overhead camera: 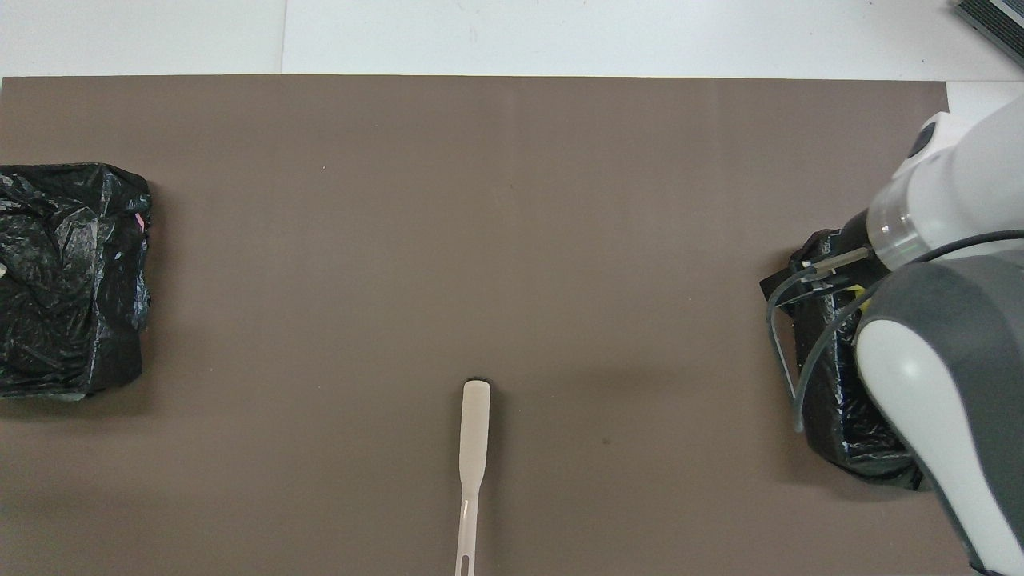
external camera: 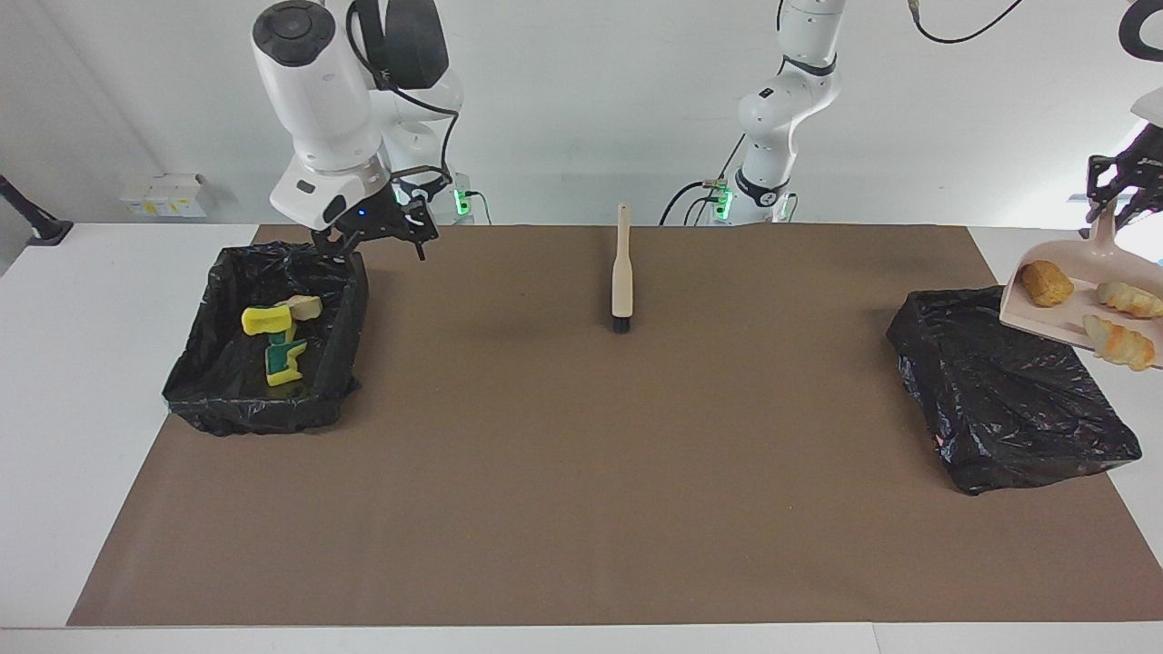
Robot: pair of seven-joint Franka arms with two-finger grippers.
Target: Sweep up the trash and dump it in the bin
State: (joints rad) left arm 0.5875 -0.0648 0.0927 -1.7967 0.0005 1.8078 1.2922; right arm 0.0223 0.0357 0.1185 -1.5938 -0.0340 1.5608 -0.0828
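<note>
Three bread scraps (external camera: pixel 1090 304) lie on the dustpan (external camera: pixel 1081 300), just below the left gripper (external camera: pixel 1116 195), whose fingers clamp its handle above the bin (external camera: pixel 1008 391) at its end; we judge that load undumped. Sponge scraps (external camera: pixel 273 341) sit in the second bin (external camera: pixel 209 400) below the right gripper (external camera: pixel 372 241), fingers apart, empty. We note the brush (external camera: pixel 621 272) lying idle between the grippers.

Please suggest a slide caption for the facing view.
Left pincer holds a beige plastic dustpan of bread scraps above a black-lined bin.
</note>
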